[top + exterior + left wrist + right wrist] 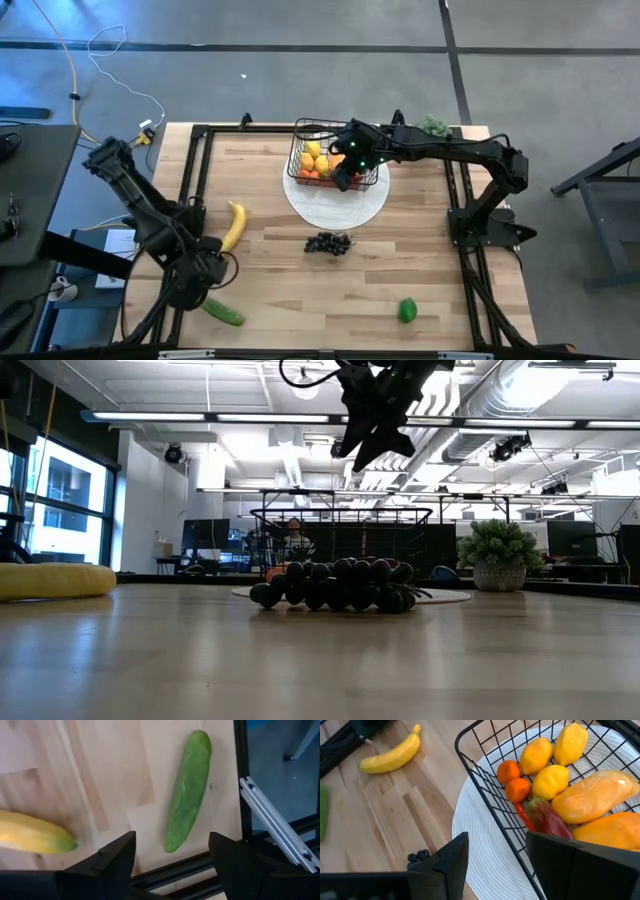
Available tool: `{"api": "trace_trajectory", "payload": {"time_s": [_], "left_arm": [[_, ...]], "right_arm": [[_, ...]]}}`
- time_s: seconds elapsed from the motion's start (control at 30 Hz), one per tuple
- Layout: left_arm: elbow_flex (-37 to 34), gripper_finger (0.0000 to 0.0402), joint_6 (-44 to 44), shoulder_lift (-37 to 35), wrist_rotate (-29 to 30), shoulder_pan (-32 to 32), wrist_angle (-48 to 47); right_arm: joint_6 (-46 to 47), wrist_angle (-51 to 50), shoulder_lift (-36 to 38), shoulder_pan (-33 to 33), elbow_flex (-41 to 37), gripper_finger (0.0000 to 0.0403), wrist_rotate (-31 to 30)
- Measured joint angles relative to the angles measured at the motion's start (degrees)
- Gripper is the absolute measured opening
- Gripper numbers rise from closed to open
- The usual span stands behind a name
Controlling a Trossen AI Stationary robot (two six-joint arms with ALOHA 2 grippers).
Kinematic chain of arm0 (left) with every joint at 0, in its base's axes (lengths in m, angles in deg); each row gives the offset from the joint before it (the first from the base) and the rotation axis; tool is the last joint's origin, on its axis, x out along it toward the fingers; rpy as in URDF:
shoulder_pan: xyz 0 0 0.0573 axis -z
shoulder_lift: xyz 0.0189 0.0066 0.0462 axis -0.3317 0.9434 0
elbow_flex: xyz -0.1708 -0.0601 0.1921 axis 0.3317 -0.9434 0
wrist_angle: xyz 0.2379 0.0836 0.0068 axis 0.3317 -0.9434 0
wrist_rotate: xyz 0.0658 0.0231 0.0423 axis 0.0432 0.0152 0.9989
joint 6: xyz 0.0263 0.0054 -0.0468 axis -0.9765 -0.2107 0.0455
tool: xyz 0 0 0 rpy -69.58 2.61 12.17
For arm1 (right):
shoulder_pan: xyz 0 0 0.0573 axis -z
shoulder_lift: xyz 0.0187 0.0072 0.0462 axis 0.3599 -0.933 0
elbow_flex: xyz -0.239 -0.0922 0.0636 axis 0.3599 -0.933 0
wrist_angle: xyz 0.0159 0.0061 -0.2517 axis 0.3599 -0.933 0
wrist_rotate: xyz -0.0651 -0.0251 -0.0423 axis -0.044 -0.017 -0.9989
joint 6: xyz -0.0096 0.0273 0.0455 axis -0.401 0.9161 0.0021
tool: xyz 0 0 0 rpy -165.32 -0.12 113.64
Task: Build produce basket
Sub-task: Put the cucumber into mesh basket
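The small green pepper (407, 311) lies alone at the near right of the light wooden table (300, 300). At the near left, the long green cucumber (223, 313) lies close to the table's black frame, and the left tool (205, 272) hangs just above and beside it with its two dark fingers (117, 857) spread open and empty. The curved yellow banana (234, 226) rests a little farther in, near that arm. The dark purple bunch of grapes (328, 243) sits mid-table, just in front of the round white plate (335, 205). The black wire-mesh rectangular basket (300, 150) stands on the far part of that plate. It holds yellow lemons (549, 780), small oranges (518, 789), a red chili (547, 819) and large orange-yellow mangoes (595, 795). The right tool (345, 165) hovers over the basket's right half, its fingers apart and gripping nothing. A green bushy potted plant (433, 125) stands at the far right edge.
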Motion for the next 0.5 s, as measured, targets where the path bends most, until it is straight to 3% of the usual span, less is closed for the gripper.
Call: {"api": "trace_trajectory", "payload": {"time_s": [0.5], "left_arm": [[-9.6,0.0241,9.6,1.1,-0.3,6.8,17.7]], "right_arm": [[0.5,0.0,0.0,0.0,0.0,0.0178,0.0]]}}
